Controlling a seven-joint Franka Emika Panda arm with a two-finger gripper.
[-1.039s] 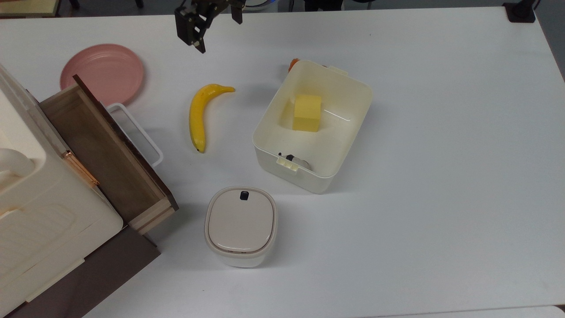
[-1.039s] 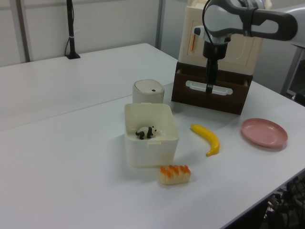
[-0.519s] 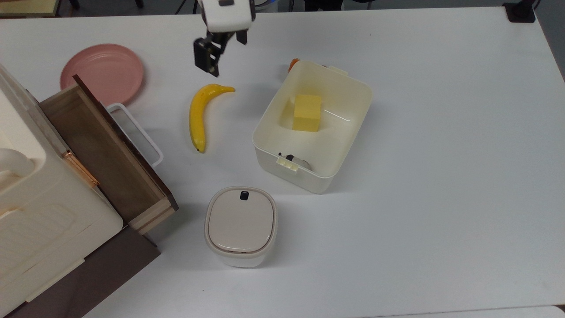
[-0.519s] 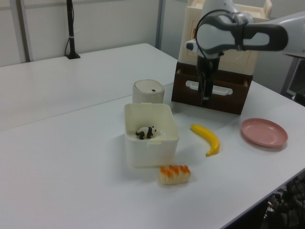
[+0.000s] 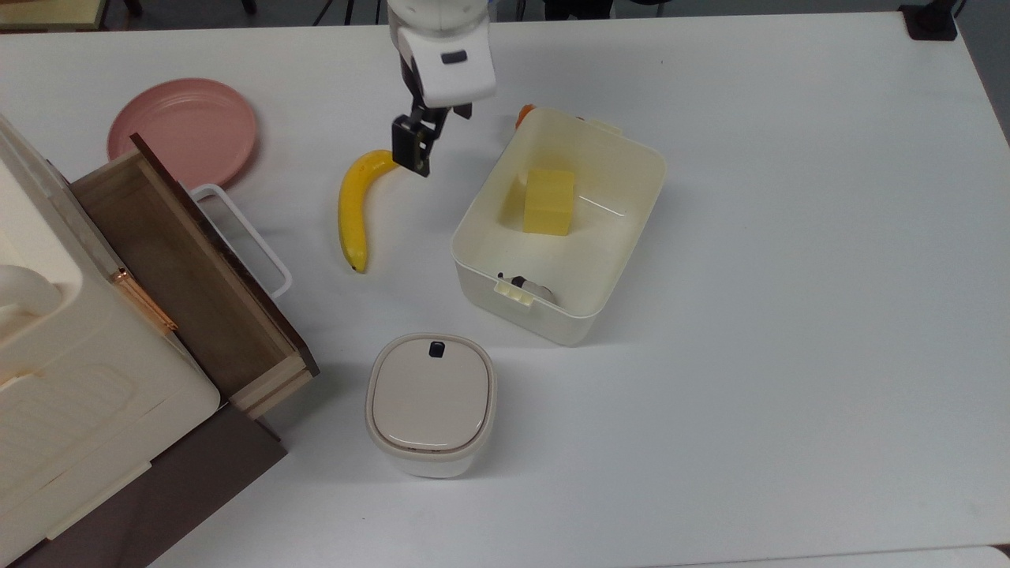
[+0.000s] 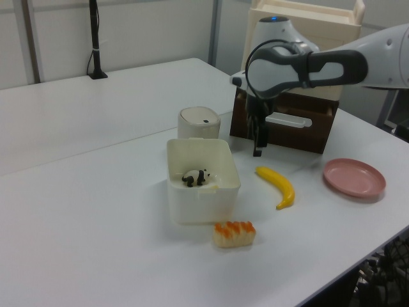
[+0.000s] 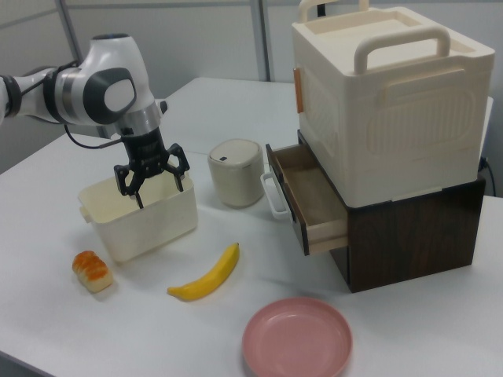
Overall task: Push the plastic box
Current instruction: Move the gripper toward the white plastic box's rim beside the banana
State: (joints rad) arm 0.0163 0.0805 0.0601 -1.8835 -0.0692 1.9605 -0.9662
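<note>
The plastic box (image 5: pixel 473 211) is a cream-white open tub in the middle of the table, also seen from the side (image 6: pixel 204 206) (image 7: pixel 153 228). Inside it lie a yellow block (image 5: pixel 548 201) and a small panda toy (image 6: pixel 195 177). My gripper (image 5: pixel 414 162) (image 6: pixel 257 151) (image 7: pixel 140 202) points down with its fingers open and nothing held. In the top view it hangs just left of the box's long left wall, over the stem end of a banana (image 5: pixel 351 209). It stands apart from the box.
A beige-lidded container (image 5: pixel 430 402) stands below the box in the top view. A pink plate (image 5: pixel 183 130) and a cream cabinet (image 5: pixel 47 379) with an open brown drawer (image 5: pixel 181 268) take the top view's left. A piece of sushi (image 6: pixel 234 233) lies beside the box's short end.
The arm has swung from the table's far edge toward the box and come lower, ending over the banana's stem end. Nothing on the table has moved.
</note>
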